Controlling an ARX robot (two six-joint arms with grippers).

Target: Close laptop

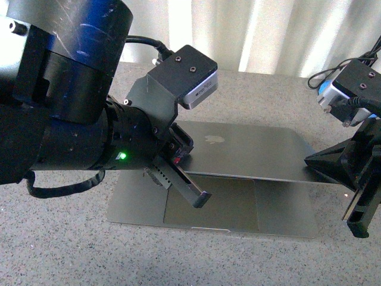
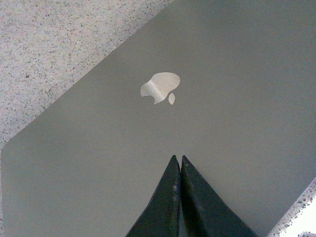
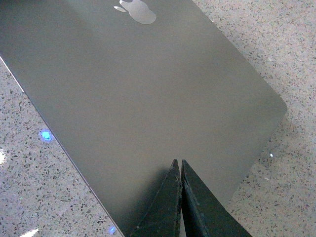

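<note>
The front camera sits on the body between the arms and looks forward and down on the tabletop (image 1: 71, 250) from mid range. The left arm (image 1: 65, 95) crowds its 9 to 11 o'clock, the right arm (image 1: 357, 80) its 3 o'clock. The left wrist camera looks along the left tool (image 2: 178, 160), the right wrist camera along the right tool (image 3: 178, 164), both very near the laptop (image 1: 238, 152) lid. All three views share the lid's logo (image 2: 160, 88).

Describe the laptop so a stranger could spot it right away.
On the speckled grey table, dead centre, lies the laptop. It is a slim grey metal slab, its lid lowered almost shut over a large trackpad. The pale apple logo on the lid marks it out.
</note>
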